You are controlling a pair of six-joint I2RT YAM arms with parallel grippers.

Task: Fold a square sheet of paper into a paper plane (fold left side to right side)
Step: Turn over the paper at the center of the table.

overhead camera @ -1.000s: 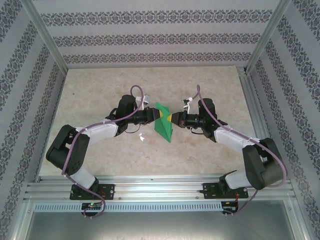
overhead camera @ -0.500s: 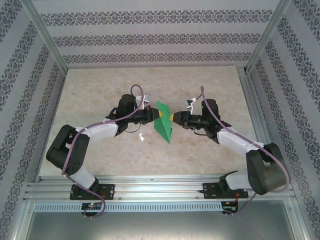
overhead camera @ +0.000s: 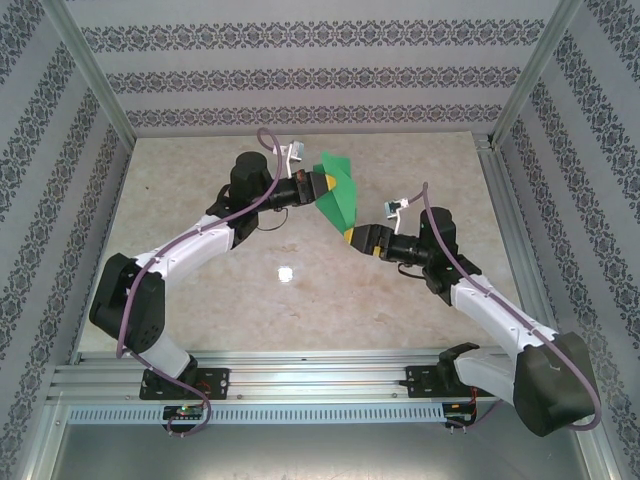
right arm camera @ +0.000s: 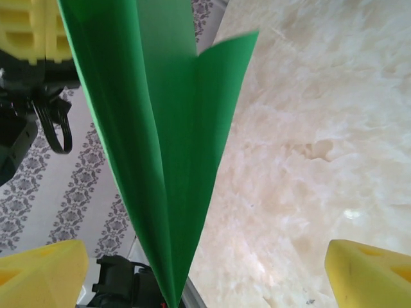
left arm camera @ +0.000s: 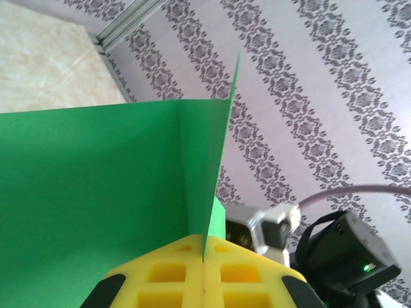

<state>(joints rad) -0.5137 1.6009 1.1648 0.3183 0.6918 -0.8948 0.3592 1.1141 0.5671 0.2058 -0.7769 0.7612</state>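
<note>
Paper plane [overhead camera: 337, 196] hangs in the air above the table [overhead camera: 180, 200], pinched at its upper edge between the closed yellow pads of the left gripper [overhead camera: 322, 184]. Right gripper [overhead camera: 352, 238] stands wide open around its lower tip, seemingly not touching it.

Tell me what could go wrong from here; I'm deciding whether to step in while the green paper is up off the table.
1. The paper plane hangs from the left fingers alone, pinched at one edge, so it may swivel or slip.
2. The right fingers stand open either side of its tip; closing carelessly could crumple it.
3. Its layers splay apart, so creases may spring open.
</note>
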